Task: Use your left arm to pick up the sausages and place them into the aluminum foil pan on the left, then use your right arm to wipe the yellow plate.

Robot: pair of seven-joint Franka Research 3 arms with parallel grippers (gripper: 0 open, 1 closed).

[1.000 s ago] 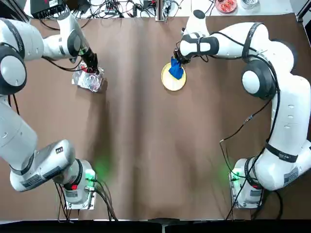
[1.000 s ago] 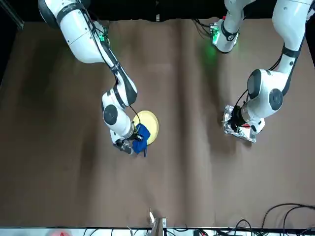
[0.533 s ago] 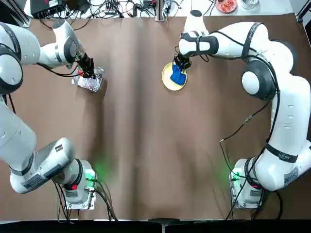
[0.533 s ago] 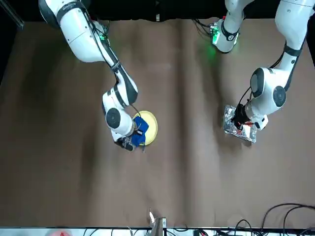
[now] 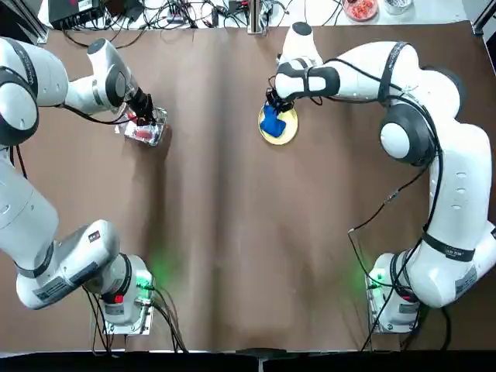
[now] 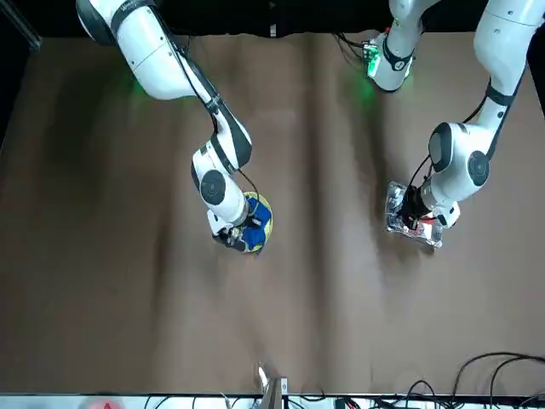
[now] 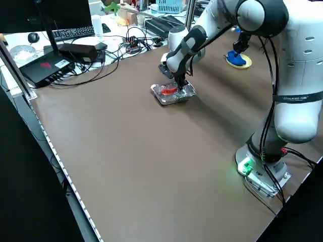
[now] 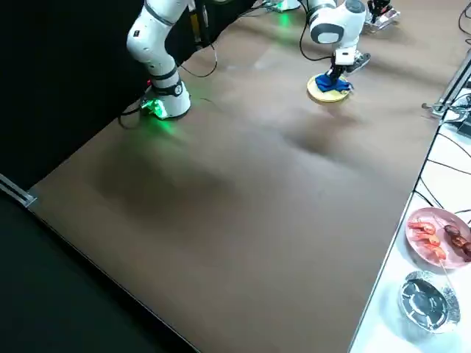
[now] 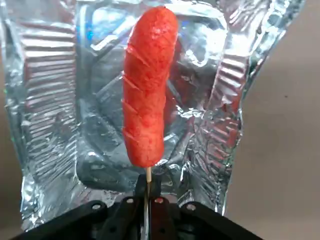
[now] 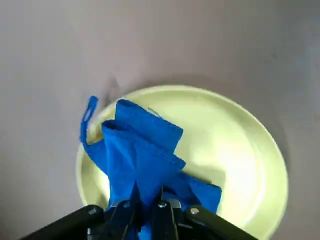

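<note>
Red-orange sausage, wooden stick pinched by left fingers, overlies silver foil pan; right fingers, pinching blue cloth, moved across round yellow plate, likely wiping.

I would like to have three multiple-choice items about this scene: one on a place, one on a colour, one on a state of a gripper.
1. Where is the sausage?
A) over the yellow plate
B) at the foil pan
C) on the pink plate

2. Which colour is the cloth at the yellow plate?
A) blue
B) green
C) white

3. What is the left gripper doing?
A) resting open on the bare table
B) holding the cloth
C) pinching the stick of the sausage

Key:
1: B, since the left wrist view shows the sausage against the foil pan.
2: A, since the right wrist view shows blue cloth over part of the yellow plate.
3: C, since the stick runs down between the fingertips of the left gripper.
</note>
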